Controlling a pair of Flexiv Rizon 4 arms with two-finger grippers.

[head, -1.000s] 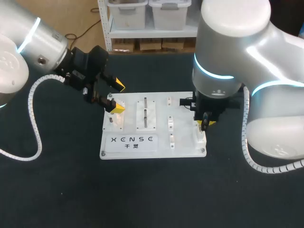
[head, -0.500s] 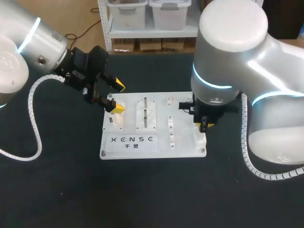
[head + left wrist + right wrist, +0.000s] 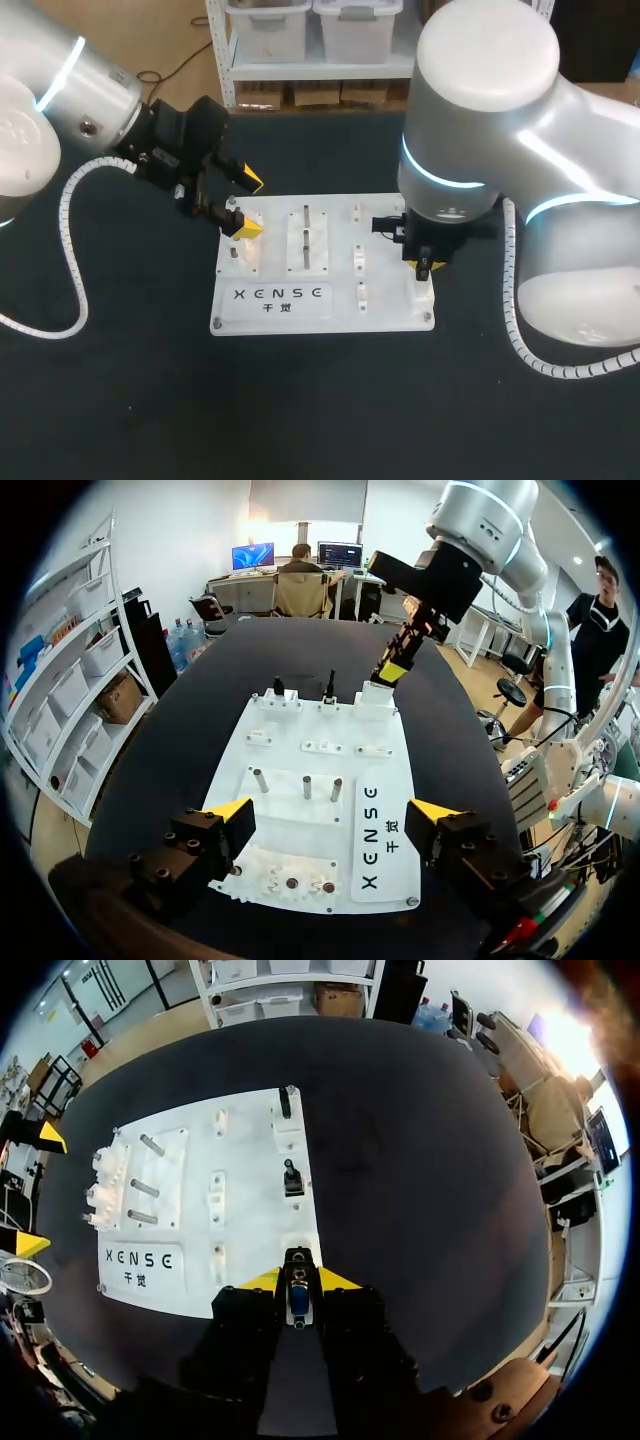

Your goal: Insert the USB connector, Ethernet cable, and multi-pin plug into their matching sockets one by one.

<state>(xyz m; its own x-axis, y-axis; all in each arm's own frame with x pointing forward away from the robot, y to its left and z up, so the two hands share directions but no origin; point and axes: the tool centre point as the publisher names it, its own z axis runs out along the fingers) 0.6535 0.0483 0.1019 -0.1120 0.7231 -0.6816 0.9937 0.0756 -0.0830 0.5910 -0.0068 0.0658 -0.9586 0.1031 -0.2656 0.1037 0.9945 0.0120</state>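
A white board (image 3: 270, 300) with sockets and pegs lies mid-table. My right gripper (image 3: 424, 264) hangs over the board's right edge, shut on a small black connector (image 3: 298, 1288) with a blue and metal face, held upright between the yellow tips. Just ahead of it on the board (image 3: 250, 1210) is a white socket block (image 3: 299, 1247); farther along the same edge stand two black plugs (image 3: 292, 1177) (image 3: 284, 1102). My left gripper (image 3: 246, 205) hovers over the board's left end, open and empty; its own view looks down the board (image 3: 390, 770) toward the right gripper (image 3: 392, 670).
Three metal pegs (image 3: 305, 783) stand in a raised plate on the board, with small white fixtures (image 3: 359, 262) in the middle column. Dark tabletop surrounds the board on all sides.
My right arm has shifted slightly to the left over the board's right edge, the connector still in its grip. The left arm has not moved.
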